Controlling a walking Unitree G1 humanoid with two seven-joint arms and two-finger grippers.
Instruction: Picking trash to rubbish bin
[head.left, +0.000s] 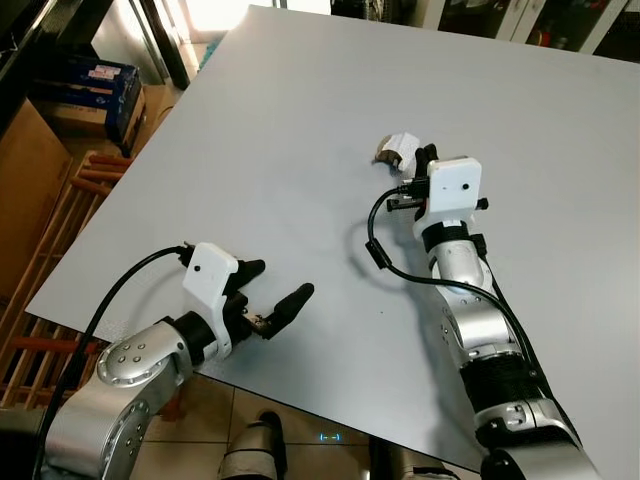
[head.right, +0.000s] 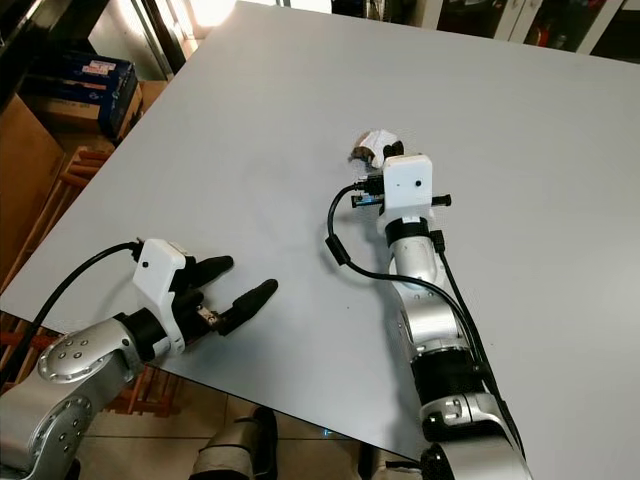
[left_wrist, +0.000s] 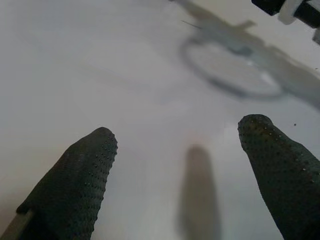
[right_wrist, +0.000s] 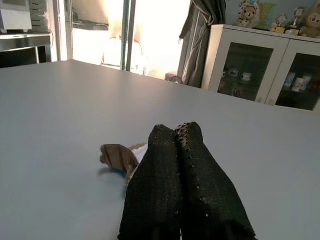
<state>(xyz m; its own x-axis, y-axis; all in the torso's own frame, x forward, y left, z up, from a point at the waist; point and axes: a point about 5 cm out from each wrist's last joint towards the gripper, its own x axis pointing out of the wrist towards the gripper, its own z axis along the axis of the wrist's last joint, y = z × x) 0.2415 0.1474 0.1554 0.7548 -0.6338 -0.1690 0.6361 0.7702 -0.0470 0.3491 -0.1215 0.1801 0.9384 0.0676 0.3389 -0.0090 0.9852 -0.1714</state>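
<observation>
So there was just one piece of trash (head.left: 398, 148) on the table (head.left: 300, 130): a small crumpled scrap, white paper on one side with a brownish flap curling off the other, sitting out toward the middle of the grey top. The table itself was a big flat matte sheet, smooth and plain.

My right gripper (head.left: 424, 158) was reached out with its tip right up against that scrap. In the right wrist view my two black fingers (right_wrist: 165, 195) were pressed flat together, pebbly rubber pads side by side with no gap, and the scrap poked out just past and beside their tips. I couldn't tell whether any of it was actually caught between them.

My left gripper (head.left: 272, 290) hung low over the near edge of the table, well apart from the trash, with its two fingers spread wide. Same dotted black rubber, rounded tips, nothing between them.

Each wrist carried one boxy white plastic camera housing with a black cable looping off it.

Off the table's left side I could see wooden slats (head.left: 60, 250), a cardboard box (head.left: 25, 190) and a blue carton (head.left: 105, 85).
</observation>
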